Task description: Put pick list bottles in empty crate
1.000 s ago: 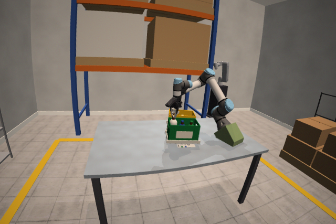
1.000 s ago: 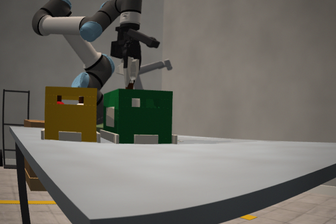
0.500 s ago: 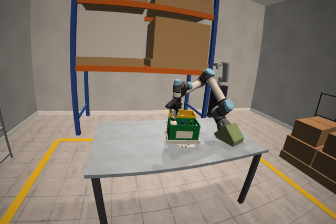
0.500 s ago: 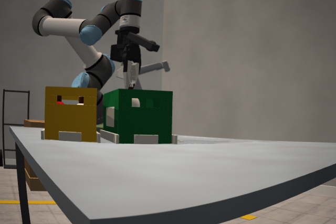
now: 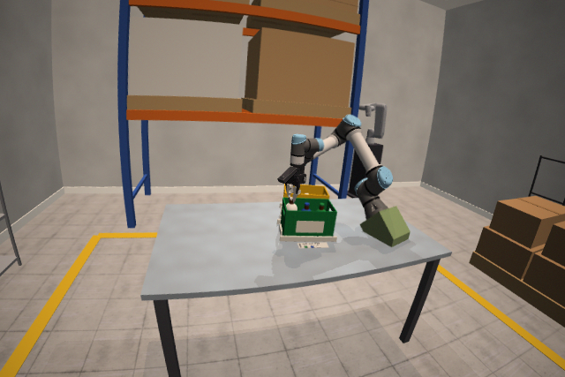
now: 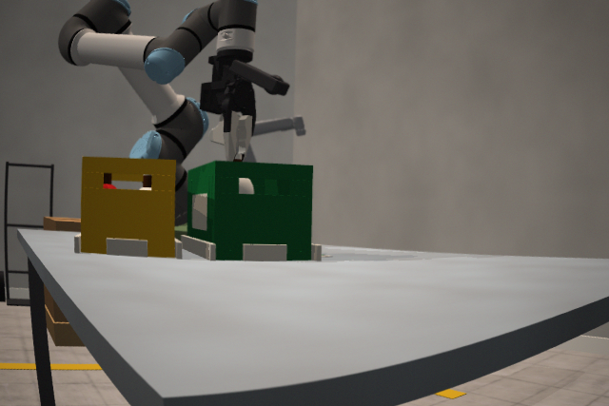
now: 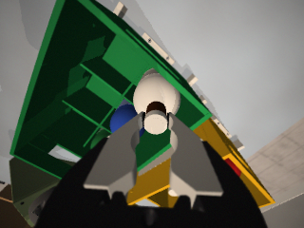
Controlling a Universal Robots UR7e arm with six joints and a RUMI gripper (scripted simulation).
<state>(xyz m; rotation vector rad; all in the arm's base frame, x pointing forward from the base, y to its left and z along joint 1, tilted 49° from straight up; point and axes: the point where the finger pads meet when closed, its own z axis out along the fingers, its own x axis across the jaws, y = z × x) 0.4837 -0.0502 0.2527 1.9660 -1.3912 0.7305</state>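
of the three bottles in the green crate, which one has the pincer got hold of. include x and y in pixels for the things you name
The white bottle (image 5: 290,207) (image 6: 245,186) (image 7: 154,92): its neck is between the pincer's (image 5: 291,198) (image 6: 239,158) (image 7: 156,123) fingers, while the blue and green bottles stand ungripped.

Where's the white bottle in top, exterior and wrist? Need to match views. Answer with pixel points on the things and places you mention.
Top: white bottle (image 5: 291,207) (image 6: 245,186) (image 7: 156,92) at the near-left part of the green crate (image 5: 308,227) (image 6: 263,224) (image 7: 35,81), below the gripper (image 5: 292,197) (image 6: 239,158) (image 7: 156,113).
Exterior: just right of center-left, partly visible through the green crate's handle opening.
Wrist: center, neck between the fingertips.
Shared landmark: the green crate.
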